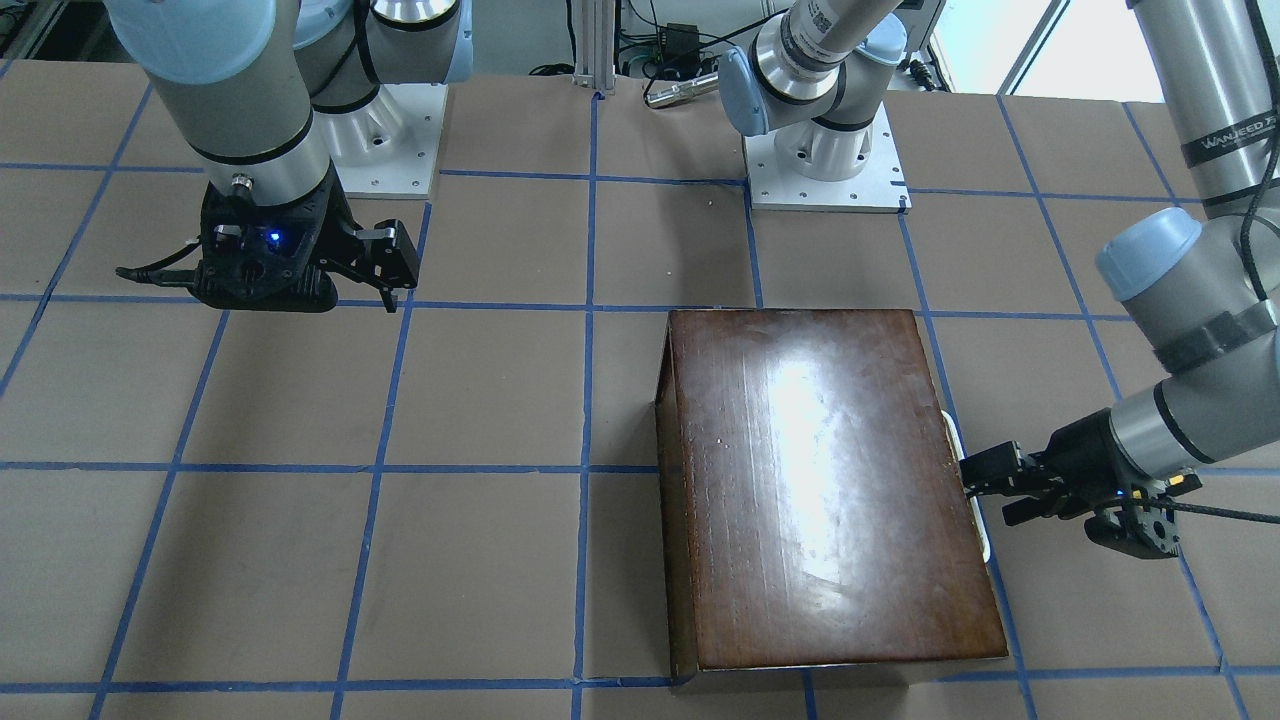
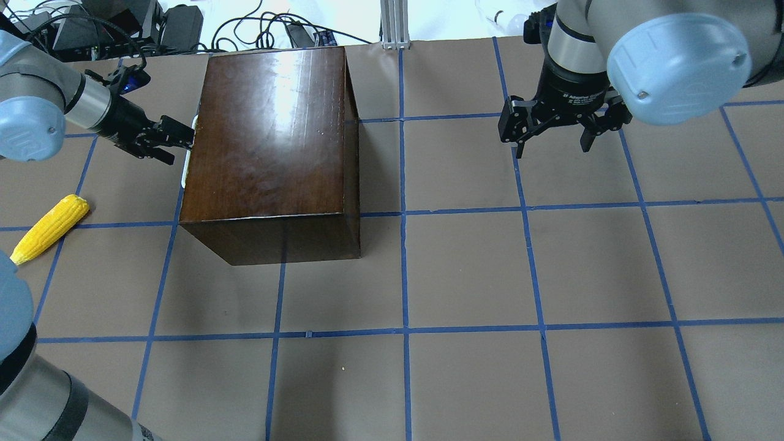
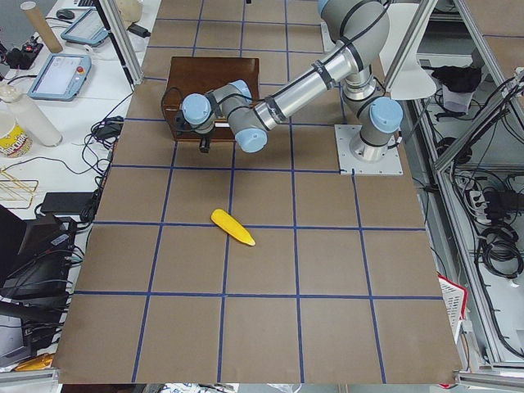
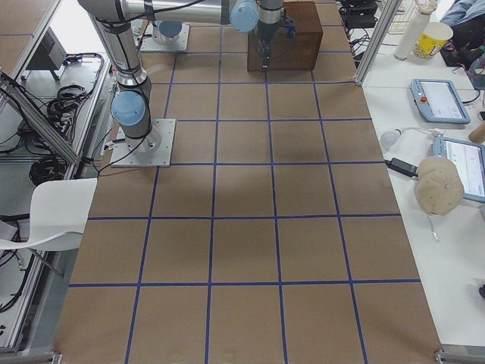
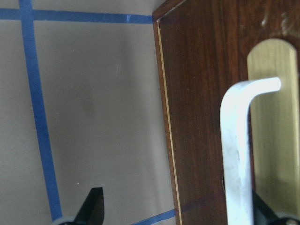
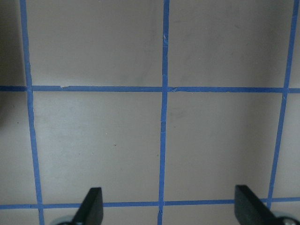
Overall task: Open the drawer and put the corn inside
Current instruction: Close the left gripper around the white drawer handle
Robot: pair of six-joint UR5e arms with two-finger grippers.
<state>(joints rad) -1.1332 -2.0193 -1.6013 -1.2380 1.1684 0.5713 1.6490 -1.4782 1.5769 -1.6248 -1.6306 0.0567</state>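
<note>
Finds left gripper (image 2: 177, 142) spread astride white handle (image 5: 236, 154) of shut drawer (image 5: 197, 117), unclenched, poised to pull. Notes right gripper (image 2: 551, 149) parted, idle, overhead upper right. Locates corn (image 2: 50, 228) at left edge, on table (image 2: 465, 269).

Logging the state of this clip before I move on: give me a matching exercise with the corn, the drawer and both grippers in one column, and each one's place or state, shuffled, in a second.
Things:
1. corn
2. drawer
3. left gripper
4. right gripper

Places or states:
A. open, above bare table, away from the box
B. closed into the box
C. lying on the table, apart from the box
D. open, fingers either side of the handle

Pairs: 1-C, 2-B, 3-D, 4-A
</note>
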